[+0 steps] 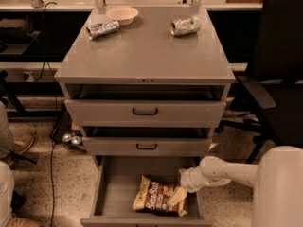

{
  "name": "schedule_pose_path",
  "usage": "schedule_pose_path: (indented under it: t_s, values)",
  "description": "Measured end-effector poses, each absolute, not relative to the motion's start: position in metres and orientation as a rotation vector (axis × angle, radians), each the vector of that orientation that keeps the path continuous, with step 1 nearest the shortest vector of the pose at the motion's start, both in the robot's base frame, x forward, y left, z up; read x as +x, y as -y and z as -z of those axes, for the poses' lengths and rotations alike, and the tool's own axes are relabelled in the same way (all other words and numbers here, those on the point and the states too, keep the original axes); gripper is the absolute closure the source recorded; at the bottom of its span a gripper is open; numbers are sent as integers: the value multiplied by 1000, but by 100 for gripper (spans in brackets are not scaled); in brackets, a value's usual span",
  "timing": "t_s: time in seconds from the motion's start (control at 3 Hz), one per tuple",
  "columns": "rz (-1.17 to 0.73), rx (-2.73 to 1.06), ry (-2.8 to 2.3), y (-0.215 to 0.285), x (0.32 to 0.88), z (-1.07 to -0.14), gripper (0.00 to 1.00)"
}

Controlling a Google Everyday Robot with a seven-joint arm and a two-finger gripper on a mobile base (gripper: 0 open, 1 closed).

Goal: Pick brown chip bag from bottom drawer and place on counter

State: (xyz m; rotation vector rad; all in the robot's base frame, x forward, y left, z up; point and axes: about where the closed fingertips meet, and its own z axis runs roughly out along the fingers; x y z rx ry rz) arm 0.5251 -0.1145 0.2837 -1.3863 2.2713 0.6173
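Note:
The brown chip bag [156, 201] lies flat in the open bottom drawer [116, 182], near its front right corner, white lettering facing up. My gripper [178, 196] reaches down into the drawer from the right, at the bag's right end. My white arm [227, 171] comes in over the drawer's right wall. The counter [144, 51] is the grey top of the cabinet, above and behind.
Two crushed silver cans [102, 29] [185, 26] and a tan bowl [122, 14] sit at the back of the counter. Two upper drawers with black handles [145, 111] stand slightly open. A black office chair [277, 79] is on the right. A person's legs [9, 174] are at the left edge.

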Motion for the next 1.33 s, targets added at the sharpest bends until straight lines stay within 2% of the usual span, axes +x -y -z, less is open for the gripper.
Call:
schedule_pose_path:
  t_s: [1.0, 1.33]
  values:
    - [-737, -1390, -2307, 90, 536, -175, 0]
    - [-807, -1379, -2313, 80, 532, -152, 18]
